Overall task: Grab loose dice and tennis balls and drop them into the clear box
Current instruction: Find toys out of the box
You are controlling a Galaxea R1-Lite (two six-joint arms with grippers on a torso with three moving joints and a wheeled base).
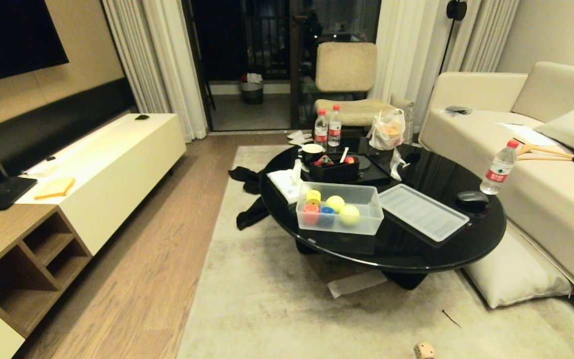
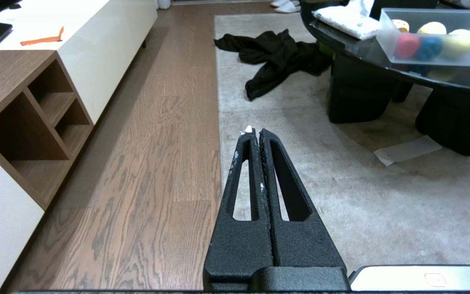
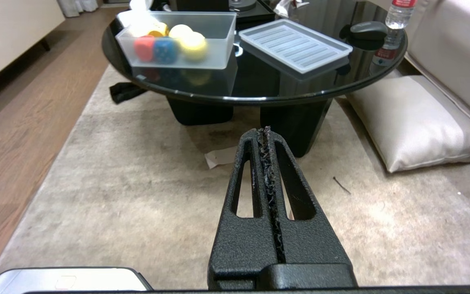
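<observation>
The left gripper's (image 2: 256, 131) black fingers are pressing together on nothing, hanging above the seam between wooden floor and beige rug (image 2: 382, 212). The right gripper's (image 3: 266, 131) fingers are likewise sitting pressed together and empty, pointing over the rug toward the round black glass table (image 1: 416, 249). On that table the clear frosted plastic box (image 1: 339, 222) is standing open, holding two yellow-green tennis balls (image 1: 349, 214) beside red, blue and yellow dice (image 1: 311, 213). Its ribbed translucent lid (image 1: 424, 212) is lying just beside it. One cream die with dark pips (image 1: 424, 350) is lying loose on the rug, well apart from the table.
</observation>
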